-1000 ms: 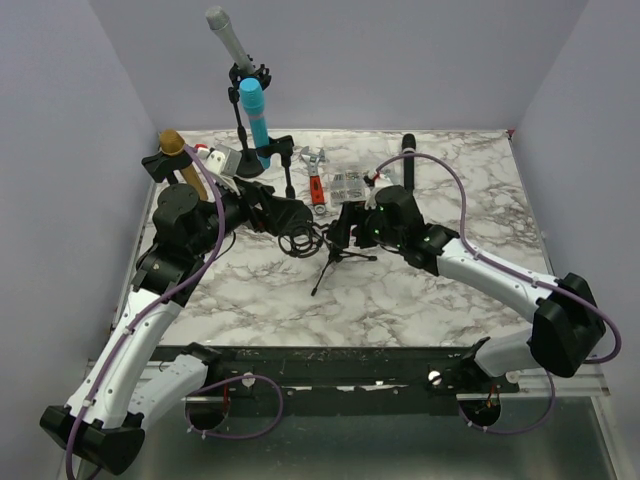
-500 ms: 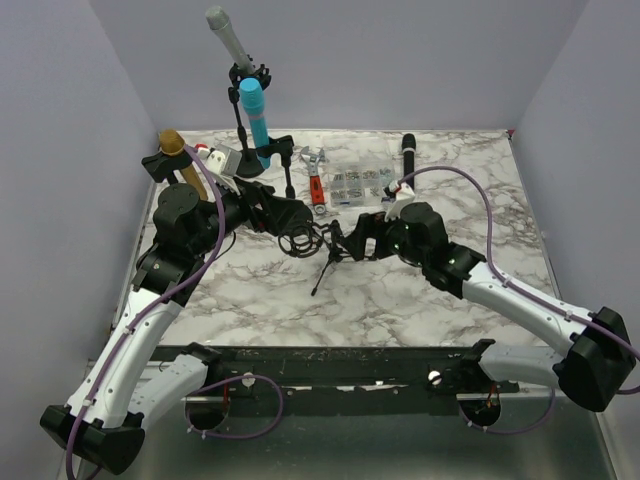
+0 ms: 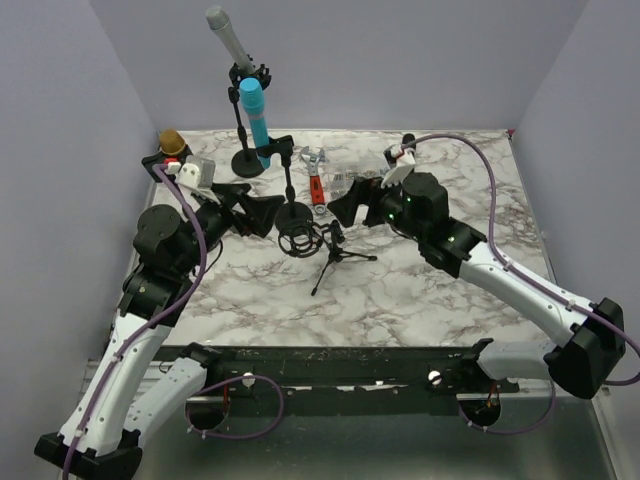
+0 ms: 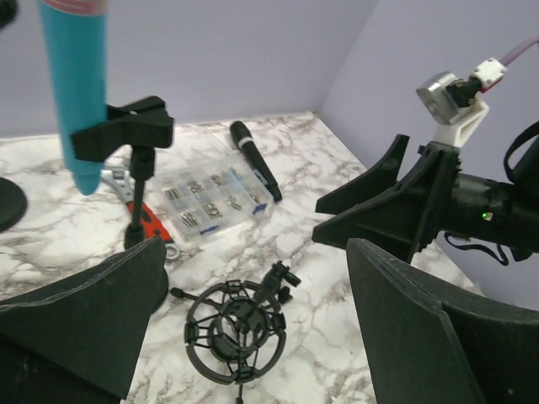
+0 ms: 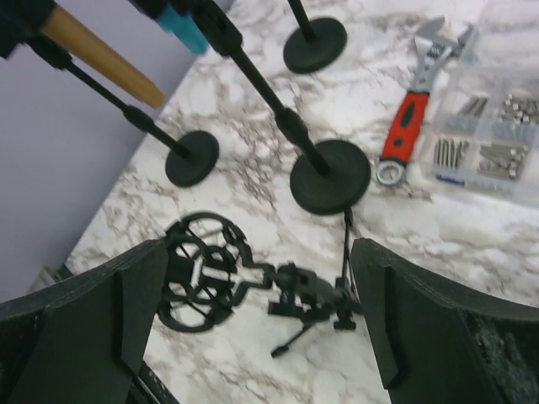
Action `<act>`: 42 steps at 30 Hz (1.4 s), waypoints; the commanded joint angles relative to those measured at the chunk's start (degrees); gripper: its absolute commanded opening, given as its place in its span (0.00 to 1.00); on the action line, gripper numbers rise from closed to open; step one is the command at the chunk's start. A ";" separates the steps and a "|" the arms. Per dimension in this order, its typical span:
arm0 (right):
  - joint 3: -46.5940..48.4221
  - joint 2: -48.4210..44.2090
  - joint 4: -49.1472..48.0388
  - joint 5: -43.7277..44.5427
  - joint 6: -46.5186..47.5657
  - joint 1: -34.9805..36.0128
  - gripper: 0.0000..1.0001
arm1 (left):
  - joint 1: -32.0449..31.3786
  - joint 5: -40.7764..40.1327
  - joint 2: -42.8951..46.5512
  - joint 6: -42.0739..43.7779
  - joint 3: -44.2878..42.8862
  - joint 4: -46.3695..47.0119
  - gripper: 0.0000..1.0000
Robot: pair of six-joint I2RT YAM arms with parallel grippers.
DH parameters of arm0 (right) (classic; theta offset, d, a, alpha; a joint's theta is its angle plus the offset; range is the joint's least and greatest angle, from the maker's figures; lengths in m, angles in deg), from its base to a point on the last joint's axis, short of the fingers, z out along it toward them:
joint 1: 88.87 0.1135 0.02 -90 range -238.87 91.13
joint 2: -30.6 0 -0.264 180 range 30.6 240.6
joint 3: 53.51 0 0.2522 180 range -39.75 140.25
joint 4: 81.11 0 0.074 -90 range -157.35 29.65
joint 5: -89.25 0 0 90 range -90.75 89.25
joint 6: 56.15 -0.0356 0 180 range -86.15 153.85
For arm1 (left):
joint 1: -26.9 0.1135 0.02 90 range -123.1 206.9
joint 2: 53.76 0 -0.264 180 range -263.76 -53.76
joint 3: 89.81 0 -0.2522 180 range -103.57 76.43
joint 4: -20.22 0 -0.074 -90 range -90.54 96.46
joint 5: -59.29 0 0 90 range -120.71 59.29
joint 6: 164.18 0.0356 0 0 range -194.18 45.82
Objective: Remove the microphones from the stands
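An empty black shock mount (image 4: pixel 236 328) sits on a small tripod stand (image 3: pixel 340 258) in the middle of the marble table; the mount (image 5: pixel 202 273) leans left. A black microphone (image 4: pixel 253 160) lies flat on the table beside the parts box; in the top view my right arm hides it. My left gripper (image 3: pixel 255 213) is open, just left of the mount, holding nothing. My right gripper (image 3: pixel 345 207) is open too, above and behind the tripod, its fingers (image 5: pixel 438 328) wide apart over the stand (image 5: pixel 320 295).
Three other microphones stand in clips on round-based stands: grey (image 3: pixel 228 40), blue (image 3: pixel 255 115) and gold (image 3: pixel 171 143). A red-handled wrench (image 3: pixel 317 185) and a clear parts box (image 3: pixel 350 183) lie behind the tripod. One round base (image 5: pixel 330 175) is close to the tripod.
My right gripper has opened wider and lifted back away from the tripod. My left gripper has drawn back to the left, away from the shock mount.
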 commanded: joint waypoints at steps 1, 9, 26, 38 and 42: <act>7.29 4.83 1.94 -3.26 0.69 -0.32 0.99 | 0.46 -12.07 3.09 0.44 1.85 -0.28 0.93; 17.37 14.30 0.98 -6.89 -0.85 -0.28 0.99 | 0.94 -23.63 6.37 -0.65 3.65 -0.91 0.98; 29.83 25.11 4.07 -3.51 8.27 0.05 0.98 | 1.15 -20.01 3.00 0.30 2.18 -1.87 0.99; 45.95 34.01 5.93 -5.03 17.13 0.07 1.00 | 1.28 -16.47 3.27 1.70 1.20 -1.55 0.99; 44.98 34.34 3.97 -8.32 19.03 0.01 1.00 | 3.58 -10.75 0.80 2.84 -0.43 -0.05 0.99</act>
